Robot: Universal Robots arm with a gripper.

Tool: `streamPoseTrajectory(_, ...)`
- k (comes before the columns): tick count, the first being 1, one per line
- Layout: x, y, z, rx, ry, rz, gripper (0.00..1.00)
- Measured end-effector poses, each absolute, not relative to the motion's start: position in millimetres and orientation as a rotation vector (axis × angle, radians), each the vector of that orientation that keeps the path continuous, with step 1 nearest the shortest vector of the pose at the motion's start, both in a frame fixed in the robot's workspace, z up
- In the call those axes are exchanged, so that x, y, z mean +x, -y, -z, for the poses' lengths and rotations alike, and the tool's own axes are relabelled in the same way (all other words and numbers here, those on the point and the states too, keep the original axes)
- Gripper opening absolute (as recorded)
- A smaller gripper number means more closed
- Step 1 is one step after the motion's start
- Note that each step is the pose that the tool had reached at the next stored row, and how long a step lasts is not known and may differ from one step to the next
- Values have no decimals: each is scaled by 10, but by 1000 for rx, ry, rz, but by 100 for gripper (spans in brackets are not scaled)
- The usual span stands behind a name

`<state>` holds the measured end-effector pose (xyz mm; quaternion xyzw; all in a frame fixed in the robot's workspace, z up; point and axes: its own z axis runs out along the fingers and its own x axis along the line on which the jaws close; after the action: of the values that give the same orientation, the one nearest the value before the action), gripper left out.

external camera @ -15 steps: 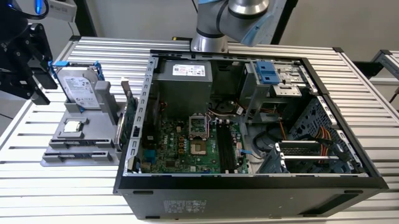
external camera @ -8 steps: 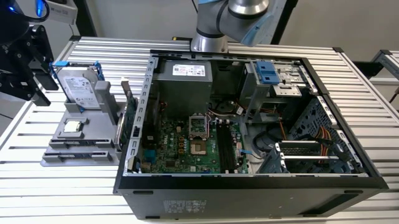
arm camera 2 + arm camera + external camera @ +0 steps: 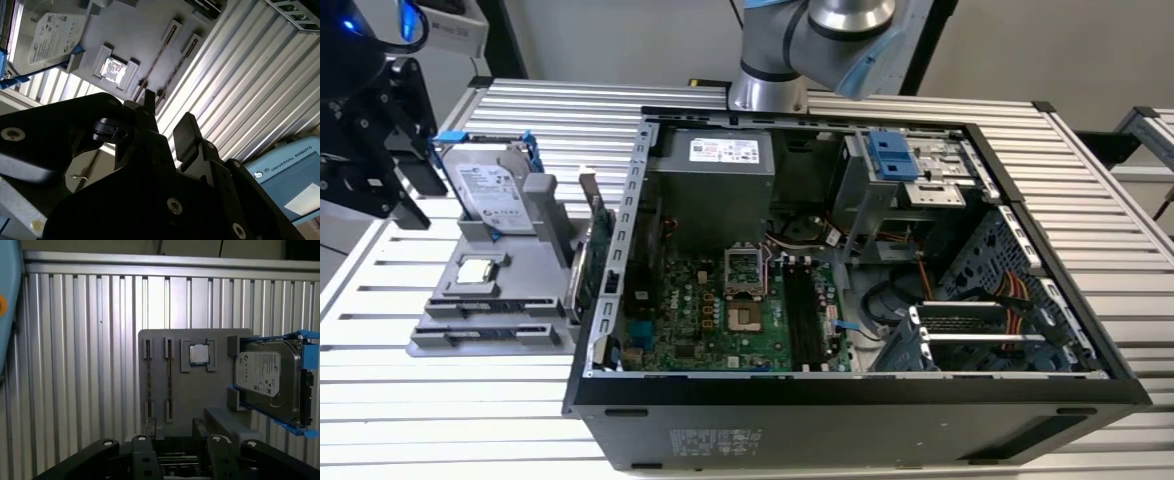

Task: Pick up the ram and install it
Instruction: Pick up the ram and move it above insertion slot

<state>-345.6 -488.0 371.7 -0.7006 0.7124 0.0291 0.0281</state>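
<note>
The ram (image 3: 169, 376), a long, thin, dark circuit-board stick, is seen standing on edge in a slot of the flat grey holder plate (image 3: 200, 390), untouched. A second stick of the same kind (image 3: 148, 374) is held just beside it. A square silver processor chip (image 3: 198, 354) is seated next along, and a boxy silver hard drive in a blue frame (image 3: 267, 382) is propped beyond that. The black two-fingered tool (image 3: 175, 426) is held clear of the plate, near its edge, fingers spread wide, nothing gripped. The plate is carried on the ribbed metal surface (image 3: 75, 370). An open black computer case (image 3: 854, 400) is laid toward the exterior view's right of the plate, its green motherboard (image 3: 700, 310) exposed.
</note>
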Motion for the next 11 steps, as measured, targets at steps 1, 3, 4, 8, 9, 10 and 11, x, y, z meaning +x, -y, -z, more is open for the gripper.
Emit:
streamPoseTrajectory(1,-3456,4879,-3707,-2161,-2200,-90,100)
streamPoseTrajectory(3,-3456,4878,-3687,-2159,-2202,-89,100)
streamPoseTrajectory(4,-3456,4878,-3677,-2159,-2203,-89,100)
streamPoseTrajectory(8,-3456,4878,-3641,-2159,-2204,-88,100)
streamPoseTrajectory(9,-3456,4878,-3634,-2159,-2204,-87,100)
streamPoseTrajectory(10,-3456,4878,-3625,-2159,-2204,-87,100)
streamPoseTrajectory(11,-3456,4878,-3618,-2160,-2204,-86,100)
